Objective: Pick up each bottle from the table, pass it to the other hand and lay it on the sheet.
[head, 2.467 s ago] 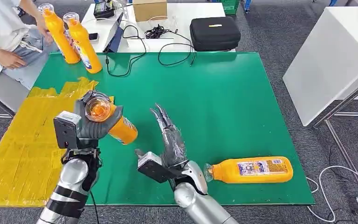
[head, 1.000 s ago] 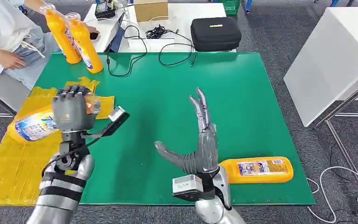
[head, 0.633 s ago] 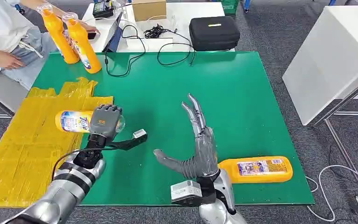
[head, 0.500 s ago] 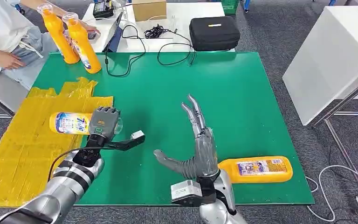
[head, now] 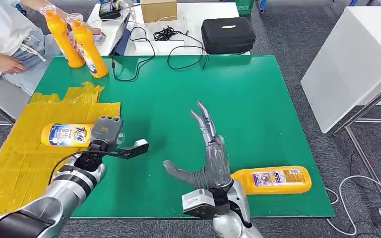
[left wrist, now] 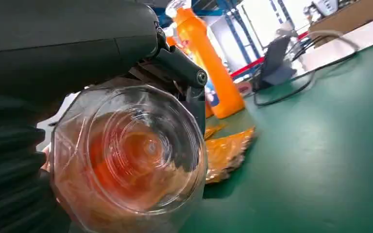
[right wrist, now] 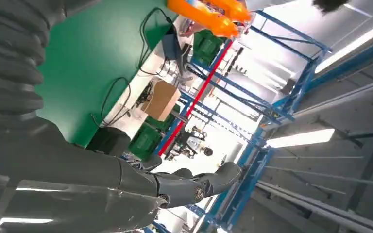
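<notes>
My left hand (head: 104, 132) grips an orange bottle (head: 65, 135) by its neck end, holding it lying sideways low over the yellow sheet (head: 15, 163). In the left wrist view the bottle's clear cap (left wrist: 128, 158) sits against my left hand (left wrist: 24, 160). My right hand (head: 209, 157) stands empty over the green mat (head: 238, 99), fingers spread and pointing up; its fingers (right wrist: 184, 184) show in the right wrist view. A second orange bottle (head: 272, 180) lies on the mat just right of that hand. Two more orange bottles (head: 79, 43) stand at the mat's far left corner.
A person sits at the far left beside the standing bottles (left wrist: 204, 63). Black cables (head: 178, 52), a laptop (head: 121, 35), a black case (head: 228, 34) and a cardboard box (head: 158, 9) lie behind the mat. A white table (head: 357, 59) stands to the right.
My left hand has tipped the bottle from upright to lying flat and carried it left and down over the yellow sheet. My right hand has turned and risen beside the lying bottle.
</notes>
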